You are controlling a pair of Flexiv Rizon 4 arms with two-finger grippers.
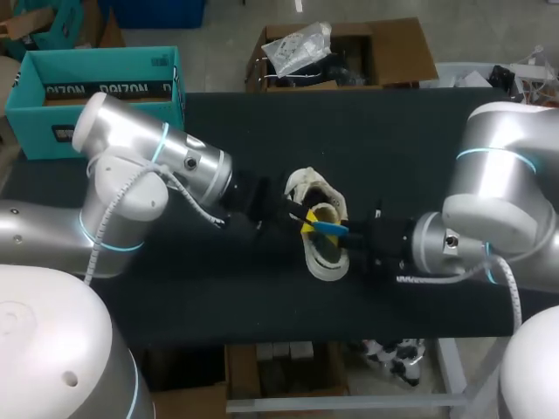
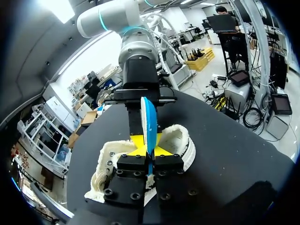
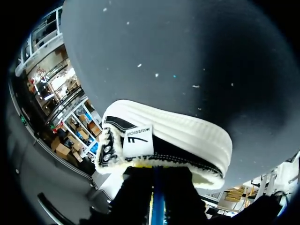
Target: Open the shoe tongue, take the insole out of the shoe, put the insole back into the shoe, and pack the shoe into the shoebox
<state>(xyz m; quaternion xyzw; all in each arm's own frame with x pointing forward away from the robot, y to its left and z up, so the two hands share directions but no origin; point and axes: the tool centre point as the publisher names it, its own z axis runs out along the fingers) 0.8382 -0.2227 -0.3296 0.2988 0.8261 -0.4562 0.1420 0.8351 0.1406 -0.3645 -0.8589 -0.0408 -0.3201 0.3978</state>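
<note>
At the middle of the dark surface (image 1: pixel 419 131), over the white shoe (image 1: pixel 325 264), our left jaws and our right jaws both pinch the blue insole (image 1: pixel 329 228) on edge from opposite ends.

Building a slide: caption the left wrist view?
Left tool pinches a thin blue insole edge-on above a white fleece-lined shoe on the black table.
</note>
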